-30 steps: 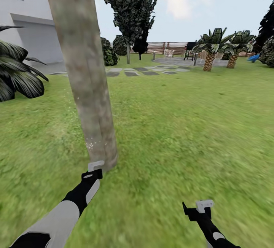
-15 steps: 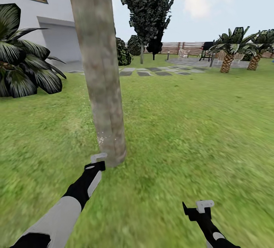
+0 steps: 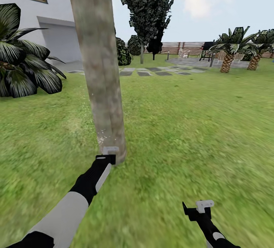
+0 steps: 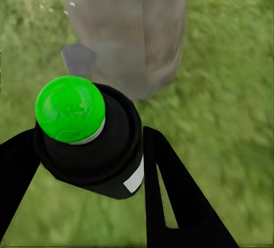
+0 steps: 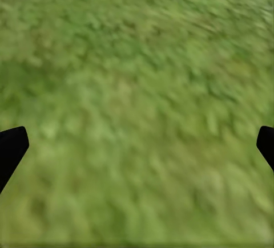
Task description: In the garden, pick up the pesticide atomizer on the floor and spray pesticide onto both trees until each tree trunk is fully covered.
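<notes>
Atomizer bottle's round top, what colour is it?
Bright green cap on the small black plastic atomizer bottle; clearest in the left wrist view.

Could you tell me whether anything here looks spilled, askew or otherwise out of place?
Nothing stands out. The white specks low on the tree trunk look like sprayed pesticide, not a spill. The left pincer holds the atomizer at the trunk's base; the right pincer hangs open above the grass.

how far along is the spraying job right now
Pickup looks done: the left gripper is shut on the pesticide atomizer. In hand: it points at the base of the near tree trunk, where a few white pesticide specks show. Left: most of this trunk looks unsprayed, and the far tree is untouched. The right gripper hangs open over grass.
</notes>
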